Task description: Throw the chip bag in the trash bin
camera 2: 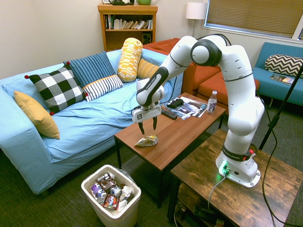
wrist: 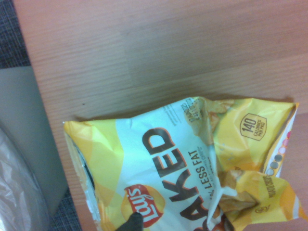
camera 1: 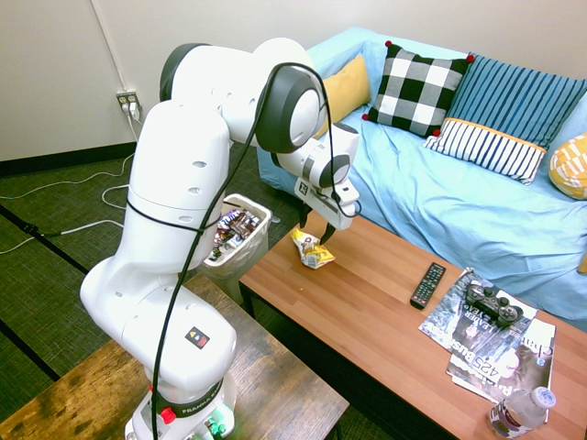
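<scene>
Second exterior view is showing the hand [camera 2: 147, 127] hanging just above the chip bag [camera 2: 147, 140], pointing steeply down, its two fingers spread wide with nothing between them. The bag is lying crumpled near the corner of the table [camera 2: 184, 135], directly under the hand, and the trash bin [camera 2: 111, 195] is standing on the floor below and beyond that corner, well apart from the hand and already partly filled with wrappers.

The step in hand seems to be the grasp. To do it well, the hand is probably best lowered straight down so that one finger is passing on each side of the bag's raised crumpled ridge, not over its flat edge, since thin foil is likely to slip from a shallow pinch. The wrist view is showing the bag [wrist: 192, 168] filling the lower part of the picture, lying on bare wood, so the hand looks fairly well centred over it. The fingers should be stopping just short of the wood before closing, because pressing into the table could flatten the bag or push it off the near edge. A firm squeeze should be harmless to an empty-looking bag.
</scene>
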{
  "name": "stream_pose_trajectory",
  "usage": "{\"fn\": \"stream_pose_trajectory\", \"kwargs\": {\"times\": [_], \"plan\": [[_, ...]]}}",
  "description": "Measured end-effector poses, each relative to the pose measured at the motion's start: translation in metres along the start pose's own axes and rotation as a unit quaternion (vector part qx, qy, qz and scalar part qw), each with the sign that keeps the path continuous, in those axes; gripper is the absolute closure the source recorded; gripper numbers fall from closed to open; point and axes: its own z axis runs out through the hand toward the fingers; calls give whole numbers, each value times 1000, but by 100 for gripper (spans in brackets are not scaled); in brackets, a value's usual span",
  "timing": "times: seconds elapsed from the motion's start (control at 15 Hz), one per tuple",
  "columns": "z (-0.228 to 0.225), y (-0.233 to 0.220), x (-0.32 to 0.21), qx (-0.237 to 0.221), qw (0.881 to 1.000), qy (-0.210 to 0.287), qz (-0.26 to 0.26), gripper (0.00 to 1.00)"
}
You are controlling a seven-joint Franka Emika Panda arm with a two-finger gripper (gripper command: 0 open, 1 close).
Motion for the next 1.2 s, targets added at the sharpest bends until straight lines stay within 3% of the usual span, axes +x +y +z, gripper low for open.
{"fn": "stream_pose_trajectory", "kwargs": {"times": [0.4, 0.47, 1.2], "plan": [[25, -14, 13, -24, 1000, -11, 7, 0], [28, -16, 16, -26, 1000, -12, 8, 100], [29, -30, 30, -25, 999, -23, 5, 100]]}}
